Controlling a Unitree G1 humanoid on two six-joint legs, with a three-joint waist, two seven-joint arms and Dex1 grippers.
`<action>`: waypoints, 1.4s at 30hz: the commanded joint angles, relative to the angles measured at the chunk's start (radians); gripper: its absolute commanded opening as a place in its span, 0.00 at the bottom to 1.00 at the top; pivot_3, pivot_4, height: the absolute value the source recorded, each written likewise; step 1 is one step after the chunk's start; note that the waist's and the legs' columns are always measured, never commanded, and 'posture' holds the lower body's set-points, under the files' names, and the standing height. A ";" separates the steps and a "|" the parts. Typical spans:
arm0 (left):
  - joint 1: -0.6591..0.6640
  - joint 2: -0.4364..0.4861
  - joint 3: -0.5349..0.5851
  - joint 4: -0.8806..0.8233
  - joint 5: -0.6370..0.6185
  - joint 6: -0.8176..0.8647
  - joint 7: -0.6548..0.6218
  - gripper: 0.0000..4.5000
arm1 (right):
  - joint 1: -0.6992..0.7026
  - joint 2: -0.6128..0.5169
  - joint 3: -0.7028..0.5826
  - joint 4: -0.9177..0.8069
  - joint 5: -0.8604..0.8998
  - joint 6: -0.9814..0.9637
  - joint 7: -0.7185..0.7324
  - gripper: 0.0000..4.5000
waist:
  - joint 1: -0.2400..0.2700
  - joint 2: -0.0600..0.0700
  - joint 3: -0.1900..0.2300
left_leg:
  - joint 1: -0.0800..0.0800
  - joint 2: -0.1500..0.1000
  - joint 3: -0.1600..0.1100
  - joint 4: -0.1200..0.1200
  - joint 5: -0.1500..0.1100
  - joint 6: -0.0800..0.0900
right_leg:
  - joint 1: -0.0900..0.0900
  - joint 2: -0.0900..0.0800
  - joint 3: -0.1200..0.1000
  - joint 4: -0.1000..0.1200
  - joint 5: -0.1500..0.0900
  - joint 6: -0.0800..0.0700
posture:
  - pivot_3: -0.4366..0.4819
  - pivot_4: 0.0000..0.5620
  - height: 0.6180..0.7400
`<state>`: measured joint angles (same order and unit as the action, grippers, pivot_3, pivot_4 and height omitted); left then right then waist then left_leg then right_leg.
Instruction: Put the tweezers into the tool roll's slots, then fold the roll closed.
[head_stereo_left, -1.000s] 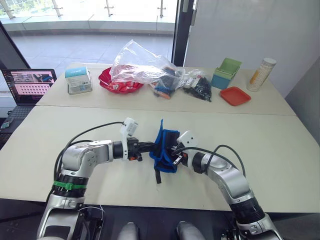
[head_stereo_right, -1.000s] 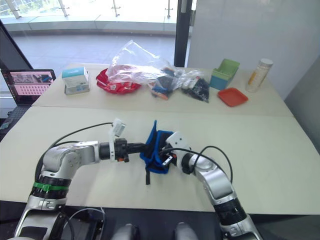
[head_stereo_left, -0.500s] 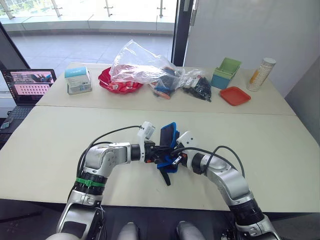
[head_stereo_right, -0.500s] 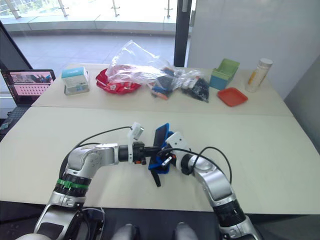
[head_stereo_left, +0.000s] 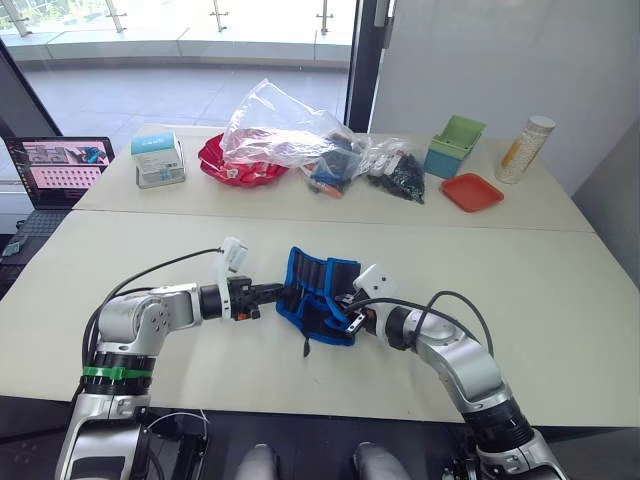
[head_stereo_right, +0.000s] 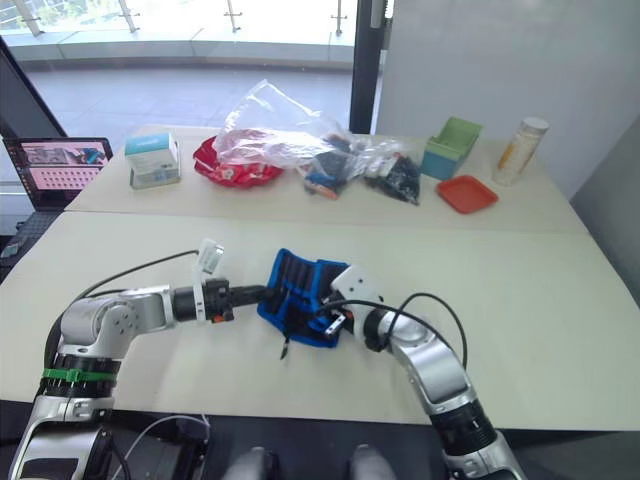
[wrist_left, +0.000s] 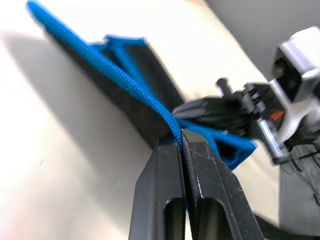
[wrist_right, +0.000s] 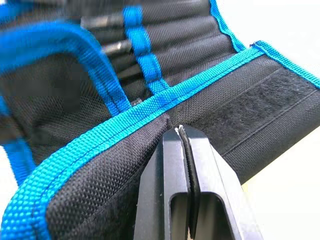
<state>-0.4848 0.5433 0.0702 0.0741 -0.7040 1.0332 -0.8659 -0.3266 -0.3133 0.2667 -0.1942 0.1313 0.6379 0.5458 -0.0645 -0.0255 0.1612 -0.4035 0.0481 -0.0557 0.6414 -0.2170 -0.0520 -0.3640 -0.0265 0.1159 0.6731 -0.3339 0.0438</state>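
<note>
The tool roll (head_stereo_left: 316, 300), black fabric with blue edging, lies partly spread in the middle of the near table. My left gripper (head_stereo_left: 277, 292) is shut on its left blue edge (wrist_left: 150, 102). My right gripper (head_stereo_left: 351, 313) is shut on the black fabric (wrist_right: 125, 122) of the right flap. The slots (wrist_right: 165, 45) run across the inner face, and grey ends of tweezers (wrist_right: 116, 48) stick out of them. A short black strap (head_stereo_left: 304, 346) hangs off the near edge.
On the far table are a clear plastic bag (head_stereo_left: 285, 130), a red bowl (head_stereo_left: 232, 168), a small box (head_stereo_left: 158, 160), a green bin (head_stereo_left: 455, 145), an orange tray (head_stereo_left: 470, 192) and a bottle (head_stereo_left: 523, 148). A laptop (head_stereo_left: 60, 165) sits at the left.
Half a second ago my left gripper held a flap raised on the roll's left side. It has since pulled back left, and the roll now lies spread wider. My right gripper stayed put.
</note>
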 joint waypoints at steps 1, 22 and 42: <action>0.007 -0.004 0.002 -0.059 0.003 -0.029 0.005 0.01 | 0.045 -0.007 0.048 0.008 0.008 -0.009 0.043 0.00 | 0.002 0.000 0.000 | -0.001 0.000 0.000 0.000 0.000 0.000 | -0.001 0.000 0.000 0.000 0.000 0.000 | 0.48 0.27 0.81; 0.003 -0.038 -0.016 -0.116 -0.010 -0.033 0.024 0.01 | 0.054 0.028 -0.015 -0.011 0.097 -0.038 0.091 0.00 | 0.009 0.000 0.002 | -0.004 0.000 0.001 0.000 0.001 -0.001 | -0.005 0.000 0.000 0.001 0.000 0.000 | 0.48 0.27 0.81; -0.116 -0.169 -0.179 -0.042 0.072 -0.099 0.021 0.01 | -0.043 0.030 -0.077 0.203 0.072 -0.047 0.037 0.00 | 0.025 0.000 0.004 | -0.005 -0.002 0.000 0.001 0.003 -0.004 | -0.006 -0.001 0.000 0.004 0.000 0.000 | 0.48 0.27 0.81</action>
<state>-0.5806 0.3911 -0.0866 0.0299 -0.6522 0.9724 -0.8384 -0.4059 -0.2805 0.1869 -0.0220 0.2109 0.5521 0.5964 -0.0391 -0.0257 0.1648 -0.4089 0.0463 -0.0557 0.6421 -0.2141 -0.0564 -0.3698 -0.0275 0.1162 0.6772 -0.3336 0.0434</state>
